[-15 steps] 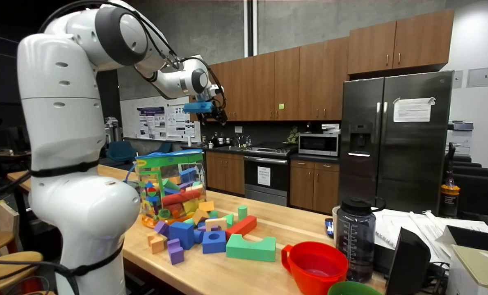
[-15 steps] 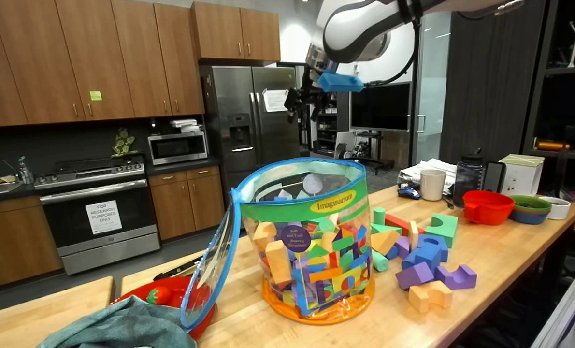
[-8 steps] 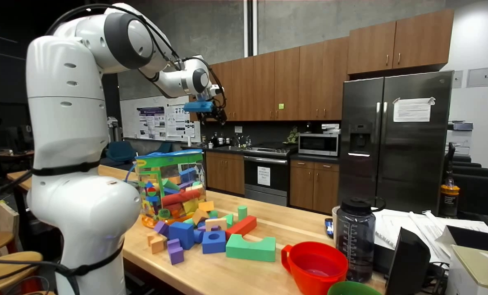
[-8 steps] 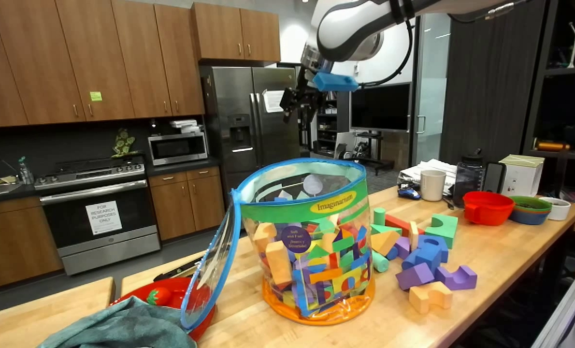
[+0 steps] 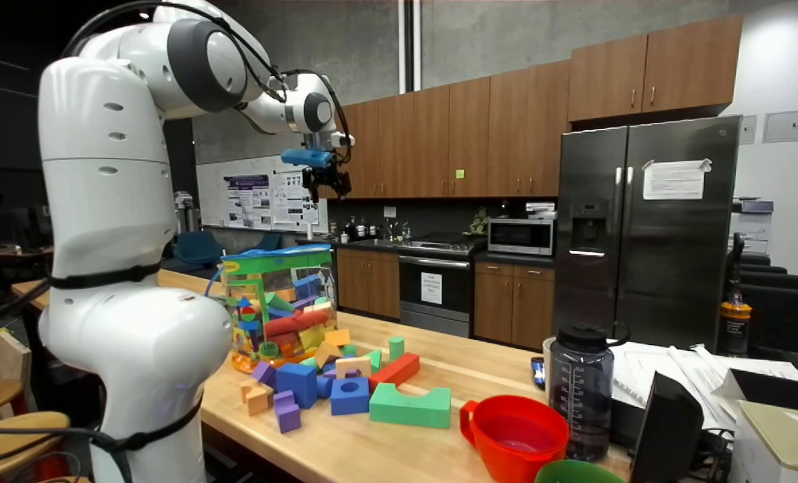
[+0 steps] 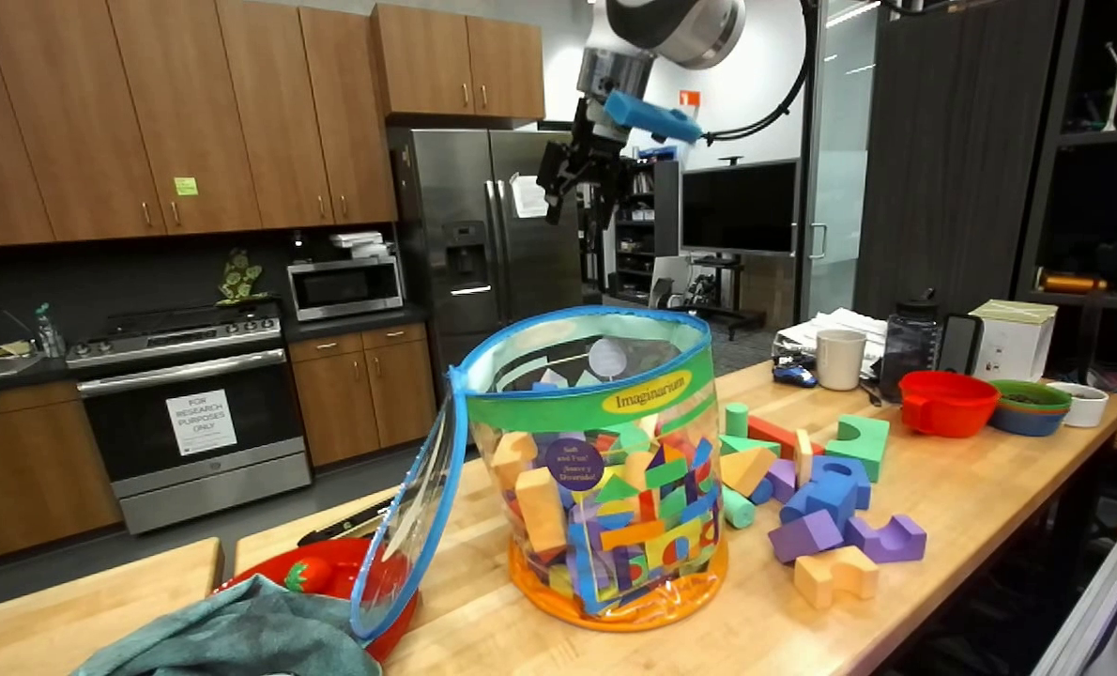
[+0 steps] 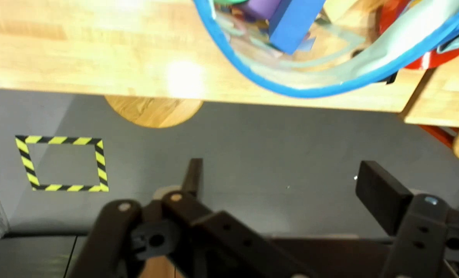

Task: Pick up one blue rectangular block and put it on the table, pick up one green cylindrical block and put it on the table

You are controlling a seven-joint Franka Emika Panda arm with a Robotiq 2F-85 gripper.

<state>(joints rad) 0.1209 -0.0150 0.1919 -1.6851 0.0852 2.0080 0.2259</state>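
Nearest in an exterior view, a cloth overlaps a red bowl with a toy strawberry in it. Beyond, a clear bag stands on the worktop, its lid hanging open at the side. Mixed blocks fill much of the bag; in the wrist view a blue block shows through its mouth, seemingly near the top, though the frame cuts off one end. Beside the bag lie a blue cuboid, a holed block and a purple block. A pale green cylinder lies at the bag's foot, while a green cylinder stands upright just beside a red block. The jaws hang higher than the bag, wide apart, with grey floor showing between them. Farther along the worktop come a red cup, a mug and a bottle, and well behind stands the fridge.
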